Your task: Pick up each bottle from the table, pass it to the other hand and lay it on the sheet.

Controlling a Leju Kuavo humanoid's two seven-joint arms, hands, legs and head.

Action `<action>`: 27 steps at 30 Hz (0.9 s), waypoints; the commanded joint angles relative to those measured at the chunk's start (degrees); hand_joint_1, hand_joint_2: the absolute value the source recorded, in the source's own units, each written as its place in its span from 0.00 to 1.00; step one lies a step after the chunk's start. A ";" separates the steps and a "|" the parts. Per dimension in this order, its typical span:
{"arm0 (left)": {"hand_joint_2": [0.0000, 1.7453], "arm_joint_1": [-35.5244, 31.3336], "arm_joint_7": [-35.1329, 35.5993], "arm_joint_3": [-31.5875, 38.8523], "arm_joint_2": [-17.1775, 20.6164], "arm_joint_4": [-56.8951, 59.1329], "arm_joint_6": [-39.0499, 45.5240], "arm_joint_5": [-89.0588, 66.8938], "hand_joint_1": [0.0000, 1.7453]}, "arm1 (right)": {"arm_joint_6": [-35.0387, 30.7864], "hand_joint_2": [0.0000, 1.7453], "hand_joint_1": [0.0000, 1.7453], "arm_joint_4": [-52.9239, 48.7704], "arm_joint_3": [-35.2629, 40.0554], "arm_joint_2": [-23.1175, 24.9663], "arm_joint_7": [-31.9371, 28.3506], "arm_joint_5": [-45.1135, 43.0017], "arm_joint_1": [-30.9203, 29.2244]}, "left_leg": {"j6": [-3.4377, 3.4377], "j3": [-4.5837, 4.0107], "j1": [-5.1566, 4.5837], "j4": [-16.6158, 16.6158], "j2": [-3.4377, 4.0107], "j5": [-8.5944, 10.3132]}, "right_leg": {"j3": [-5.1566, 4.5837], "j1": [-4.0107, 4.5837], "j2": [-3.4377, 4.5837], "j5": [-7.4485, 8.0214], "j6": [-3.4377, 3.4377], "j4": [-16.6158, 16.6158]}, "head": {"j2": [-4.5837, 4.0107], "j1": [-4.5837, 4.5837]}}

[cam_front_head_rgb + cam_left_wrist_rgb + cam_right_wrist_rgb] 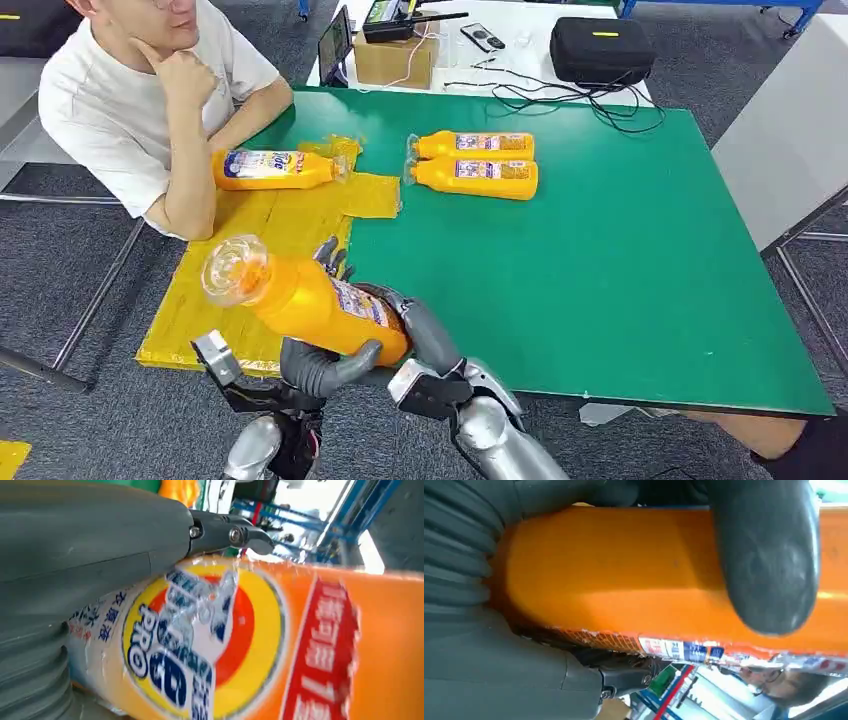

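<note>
- The bottle in transit (305,298) sits off the table, at the near edge, held up in front of the robot's chest and tilted, with its clear cap (233,268) up and to the left and its base down and to the right.
- The left hand (322,366) cups it from underneath around the middle, thumb curling up around the orange body. Its wrist view has the label (200,645) pressed right against the palm.
- The right hand (420,335) wraps the base end from the right, fingers over the far side. Its wrist view shows a thumb (769,555) clamped across the orange body.
- So both hands are at the one bottle. This looks like the middle of the handover, and I can't tell which hand carries the load.
- The relation that counts is that the yellow sheet (270,225) lies to the left and just beyond the bottle, on the left arm's side, and the cap already points that way.
- The bottle's long axis runs slantwise from near right to far left, so it would need levelling to lie flat.
- One bottle on the sheet (275,169) lies at the far end, near a seated person's arm (195,195). Two bottles still waiting (475,165) lie side by side on the green table (650,280), further right.
</note>
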 commanded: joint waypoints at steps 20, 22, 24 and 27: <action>1.00 -4.39 5.37 2.24 2.44 4.00 5.60 -2.78 1.00 | -15.70 0.00 0.00 2.66 2.17 -1.07 4.05 -1.33 2.21 | -0.09 0.25 0.05 -0.05 -0.19 -0.07 | 0.26 0.07 -0.24 -0.16 -0.17 -0.03 | 0.00 0.02; 1.00 -4.74 5.36 2.72 2.40 4.39 5.48 -2.92 1.00 | -16.65 0.00 0.00 1.92 1.09 -0.80 3.00 -1.72 2.48 | -0.07 0.22 0.05 -0.04 -0.14 -0.07 | 0.21 0.06 -0.17 -0.13 -0.14 -0.03 | 0.00 0.04; 1.00 -6.02 5.14 3.66 3.86 5.46 7.67 -6.73 0.95 | -19.06 0.00 0.00 -0.08 -1.23 -0.90 1.28 -2.39 3.08 | -0.05 0.12 0.02 -0.05 0.00 -0.03 | 0.09 0.03 -0.05 -0.06 -0.09 -0.03 | 0.00 0.02; 1.00 -9.41 6.14 6.56 6.85 9.85 15.39 -21.29 0.96 | -20.31 0.00 0.00 -5.83 -5.84 -1.48 -0.42 -3.69 5.23 | -0.04 0.07 0.00 -0.08 -0.09 0.02 | 0.05 0.01 -0.13 -0.04 -0.08 -0.02 | 0.00 0.04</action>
